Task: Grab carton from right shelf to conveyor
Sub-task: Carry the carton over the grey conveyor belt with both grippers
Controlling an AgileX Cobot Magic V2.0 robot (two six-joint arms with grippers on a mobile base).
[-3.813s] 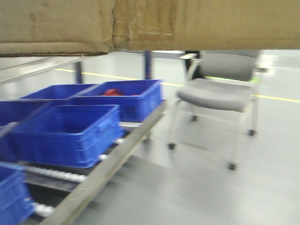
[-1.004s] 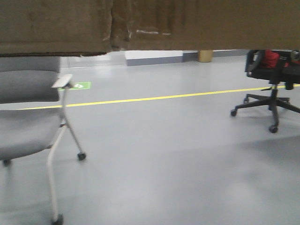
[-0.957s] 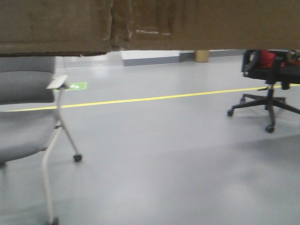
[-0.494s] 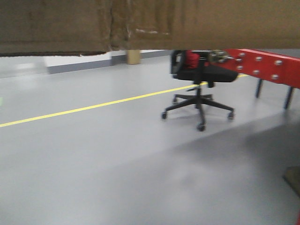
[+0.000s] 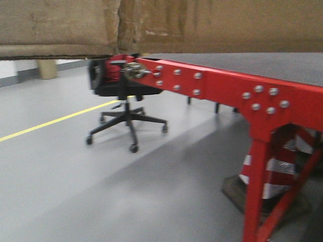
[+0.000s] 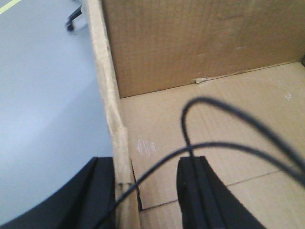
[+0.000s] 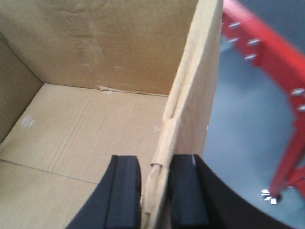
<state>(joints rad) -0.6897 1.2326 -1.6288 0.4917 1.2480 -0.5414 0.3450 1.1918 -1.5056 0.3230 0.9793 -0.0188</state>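
brown corrugated carton (image 5: 212, 22) hangs clear of the grey floor (image 5: 75, 191), carried between both arms, as the conveyor (image 5: 262, 63) fills the right of the front view. the first half of the job looks done: the carton is off the shelf, which is nowhere in view. setting it on the dark belt is left, and the carton's underside appears to ride just above belt level, near the conveyor's near corner and not yet over it. the right gripper (image 7: 156, 195) is pressed together on the carton's right wall, one finger inside and one outside. the left gripper (image 6: 150, 191) sits astride the left wall with its jaws spread, the outer finger against the cardboard and the inner one standing off it. a black office chair (image 5: 123, 101) stands beyond the red frame.
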